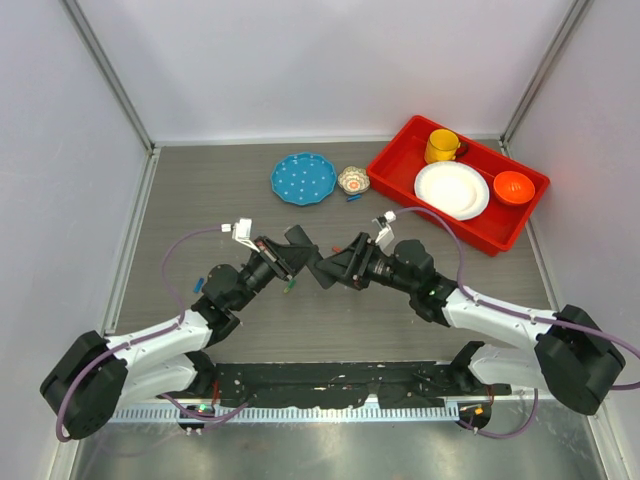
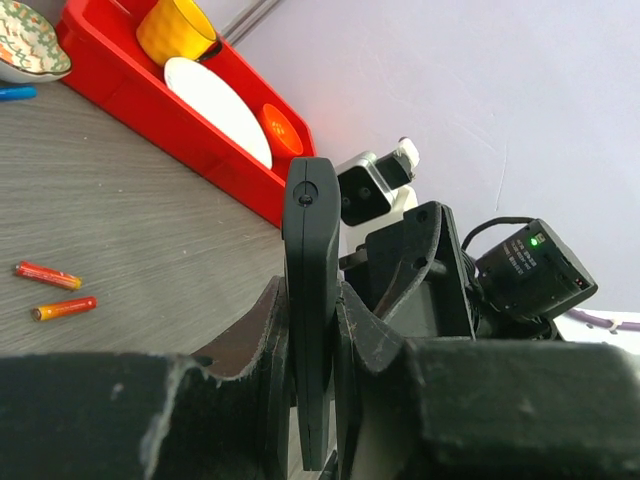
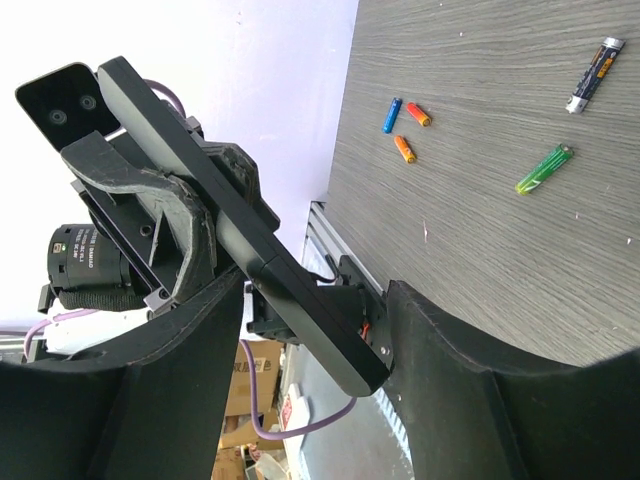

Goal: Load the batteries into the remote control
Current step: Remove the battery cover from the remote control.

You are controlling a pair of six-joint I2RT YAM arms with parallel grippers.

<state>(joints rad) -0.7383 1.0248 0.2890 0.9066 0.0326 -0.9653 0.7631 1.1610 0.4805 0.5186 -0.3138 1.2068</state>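
**Item 1, remote control** (image 2: 310, 230): slim, flat black bar of matt plastic with rounded corners. It is held off the table, where my two arms meet at mid-table.
- Left wrist view: it stands edge-on and upright, with a small round hole near its top end.
- Right wrist view: it shows as a long diagonal bar.

**Item 2, my left gripper** (image 2: 312, 335): clamped on the remote control, one worn, scuffed black finger (image 2: 262, 340) pressed to each flat side.

**Item 3, my right gripper** (image 3: 318, 300): jaws apart, straddling the lower end of the remote control. I cannot tell whether either finger touches it.

**Item 4, grey-black battery** (image 3: 596, 62) and **green battery** (image 3: 545, 168): thin cylinders lying flat and apart on the table (image 1: 200, 200). Only the right wrist view shows them clearly.

**Item 5, orange sticks** (image 2: 47, 275): two, small, lying loose near each other on the table. The right wrist view adds a small blue stick (image 3: 392, 115) beside two such orange pieces.

**Item 6, table:** grey, with a wood-grain texture.

**Item 7, red tray** (image 1: 520, 228): glossy plastic, at the far right. It holds a yellow cup (image 1: 441, 146), a white plate (image 1: 451, 190) and an orange bowl (image 1: 513, 186). The top view shows it whole; the left wrist view shows only part.

**Item 8, blue plate** (image 1: 303, 179): speckled, beside a small patterned bowl (image 1: 353, 180).
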